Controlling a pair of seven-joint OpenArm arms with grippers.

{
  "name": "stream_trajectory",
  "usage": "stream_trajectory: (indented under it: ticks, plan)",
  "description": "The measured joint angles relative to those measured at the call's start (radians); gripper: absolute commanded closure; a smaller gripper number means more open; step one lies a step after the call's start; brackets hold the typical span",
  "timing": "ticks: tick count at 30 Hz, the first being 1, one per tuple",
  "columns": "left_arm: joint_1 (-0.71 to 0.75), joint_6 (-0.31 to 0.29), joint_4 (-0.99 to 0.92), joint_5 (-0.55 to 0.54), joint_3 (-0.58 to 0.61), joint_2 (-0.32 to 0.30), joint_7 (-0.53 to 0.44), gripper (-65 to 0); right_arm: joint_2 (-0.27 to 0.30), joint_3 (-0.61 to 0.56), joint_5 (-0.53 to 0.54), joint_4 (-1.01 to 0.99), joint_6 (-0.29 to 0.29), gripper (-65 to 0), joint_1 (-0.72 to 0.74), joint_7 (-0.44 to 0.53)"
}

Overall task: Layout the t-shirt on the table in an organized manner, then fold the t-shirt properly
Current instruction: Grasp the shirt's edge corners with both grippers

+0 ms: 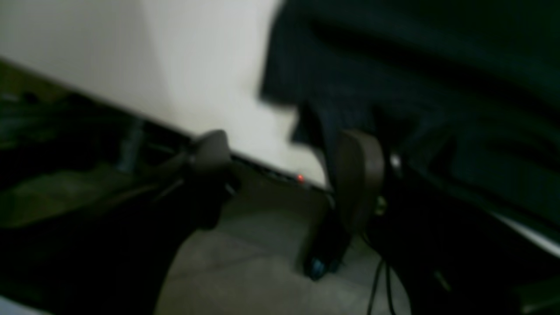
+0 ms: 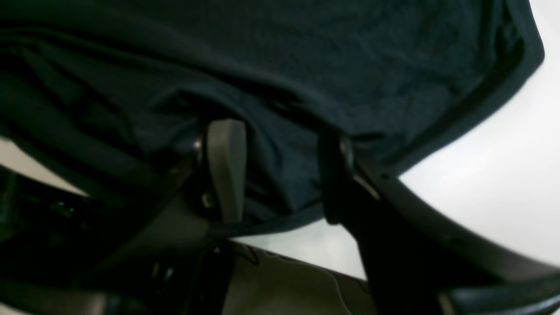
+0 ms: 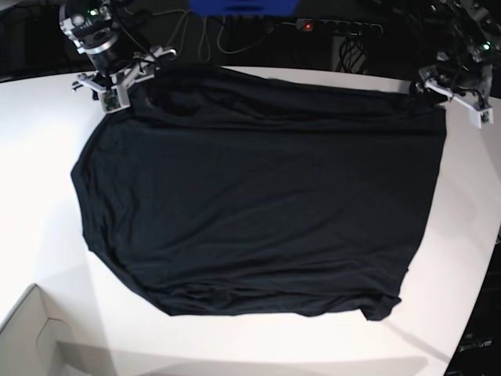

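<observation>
My right gripper [image 2: 280, 170]: jaws parted, a fold of the black t-shirt [image 2: 280, 78] bunched between the two fingers, the pale finger [image 2: 225, 168] at 9 o'clock and the dark one at 3; the jaws are part open over the shirt's edge, not yet closed on it. The hem runs just under the fingertips, with white table [image 2: 503, 183] showing past it toward 4 o'clock. My left gripper [image 1: 284, 170]: the wrist picture is blurred, but the jaws stand wide apart with only bare table [image 1: 197, 65] and floor in the gap. The finger [image 1: 358, 175] at 3 o'clock sits against or just beside the shirt's edge [image 1: 415, 87]; the other finger, at 9 o'clock, is clear of the cloth. Nothing is pinched between them that I can see. From the base view, the t-shirt [image 3: 258, 196] lies spread nearly flat across the middle of the table [image 3: 47, 141], with a few shallow wrinkles along its 12 o'clock edge and near 6. My right gripper [image 3: 117, 82] is at the shirt's 10 o'clock corner, my left gripper [image 3: 462, 98] at its 2 o'clock corner, both over the table's far edge. A pale cardboard box corner [image 3: 31, 337] sits at 7 o'clock, well apart from the shirt.
</observation>
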Motion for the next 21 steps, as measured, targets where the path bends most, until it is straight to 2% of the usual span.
stream_trajectory:
  ticks: [7, 13, 14, 18, 21]
  plan:
    - [0.016, 0.002, -0.002, -0.007, 0.082, 0.013, -0.004, -41.4, 0.000, 0.001, 0.000, 0.000, 0.000, -27.5, -0.013, -0.002]
    - [0.016, 0.002, -0.006, -0.004, 0.155, 0.013, -0.063, -40.5, 0.000, 0.001, 0.000, 0.000, 0.000, -27.4, -0.029, -0.003]
    - [0.016, 0.001, -0.006, -0.004, 0.156, 0.014, -0.068, -38.8, 0.000, 0.001, 0.000, 0.000, 0.000, -27.4, -0.028, -0.003]
    - [0.014, 0.001, -0.072, 0.002, 0.154, 0.004, -0.079, -24.2, 0.000, 0.001, 0.000, 0.000, 0.000, -27.4, -0.055, 0.004]
    - [0.006, -0.005, -0.123, -0.024, 0.148, -0.008, -0.108, -19.9, -0.001, 0.000, 0.000, 0.000, 0.000, -27.4, -0.061, -0.003]
